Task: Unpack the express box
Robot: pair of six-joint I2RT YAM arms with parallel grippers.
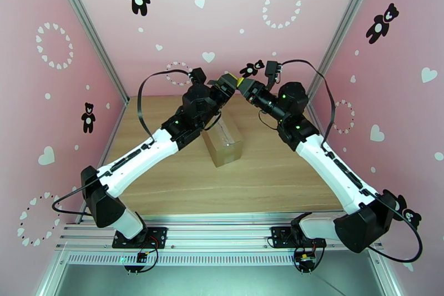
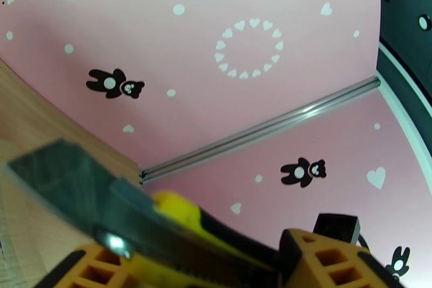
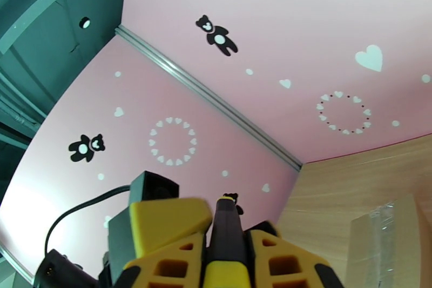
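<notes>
The express box [image 1: 225, 144], a small brown carton with shiny clear tape on top, stands mid-table below both wrists; its taped corner [image 3: 389, 240] shows in the right wrist view. Above it the two grippers meet tip to tip. A yellow utility knife [image 2: 178, 219] with a grey blade [image 2: 59, 175] lies between the wide-apart fingers [image 2: 81, 267] of my left gripper [image 2: 202, 256], which is open. My right gripper [image 3: 227, 248] is shut on the knife's black and yellow handle [image 3: 225, 224]. From above, the left gripper [image 1: 228, 84] and right gripper [image 1: 245, 86] flank the yellow knife [image 1: 240, 81].
Pink walls with bear and heart stickers close in the wooden table [image 1: 277, 180] on three sides. A metal corner post [image 2: 259, 132] runs behind the grippers. Cables [image 1: 141, 103] loop off both wrists. Open tabletop lies around the box.
</notes>
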